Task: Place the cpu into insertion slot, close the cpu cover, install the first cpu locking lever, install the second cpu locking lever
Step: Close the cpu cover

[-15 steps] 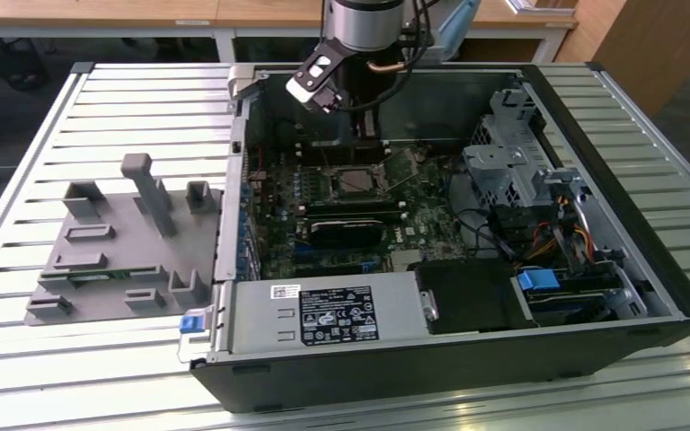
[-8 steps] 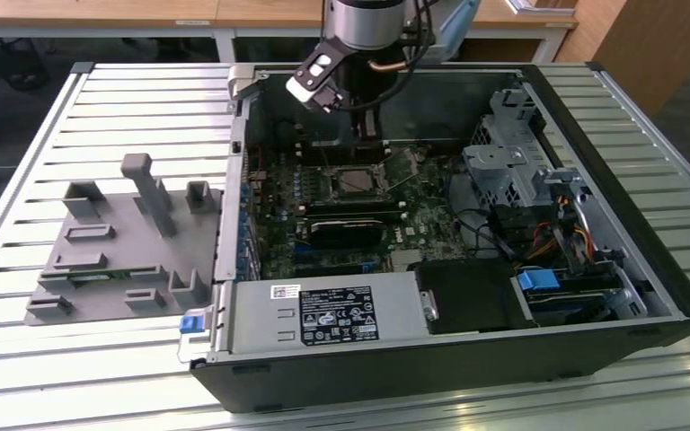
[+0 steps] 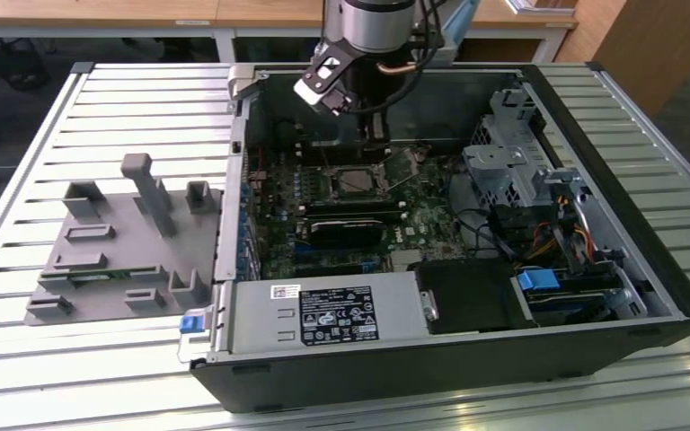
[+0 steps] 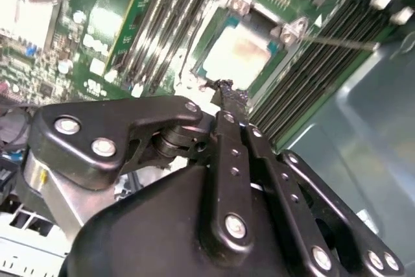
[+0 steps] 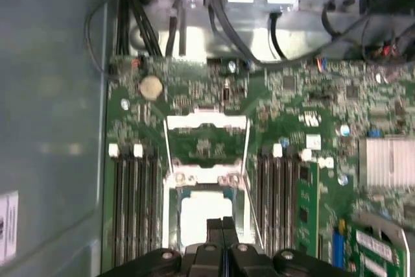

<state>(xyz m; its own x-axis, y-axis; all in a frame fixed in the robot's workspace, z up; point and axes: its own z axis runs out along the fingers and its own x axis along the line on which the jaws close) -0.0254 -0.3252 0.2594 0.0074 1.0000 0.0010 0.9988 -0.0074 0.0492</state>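
Note:
The cpu [image 5: 202,215], a pale square chip, lies in the insertion slot [image 5: 174,207] on the green board; in the exterior view the cpu [image 3: 358,182] sits mid-board inside the open case. The cpu cover [image 5: 206,121], a thin silver frame, is swung open away from the socket, with board showing through its window. Two thin locking levers [image 5: 255,205] [image 5: 167,150] stand released on either side; one lever [image 4: 337,42] shows as a bright rod. My gripper [image 5: 222,226] [image 4: 224,87] [image 3: 375,145] hovers just above the chip's near edge, fingers pressed together and holding nothing.
Long black memory slots [image 5: 133,205] flank the socket on both sides. A silver heatsink [image 5: 387,160] and cables [image 5: 194,4] lie beyond. The power supply [image 3: 321,314] and drive cage [image 3: 507,171] crowd the case. A grey fixture [image 3: 118,242] rests outside on the slatted table.

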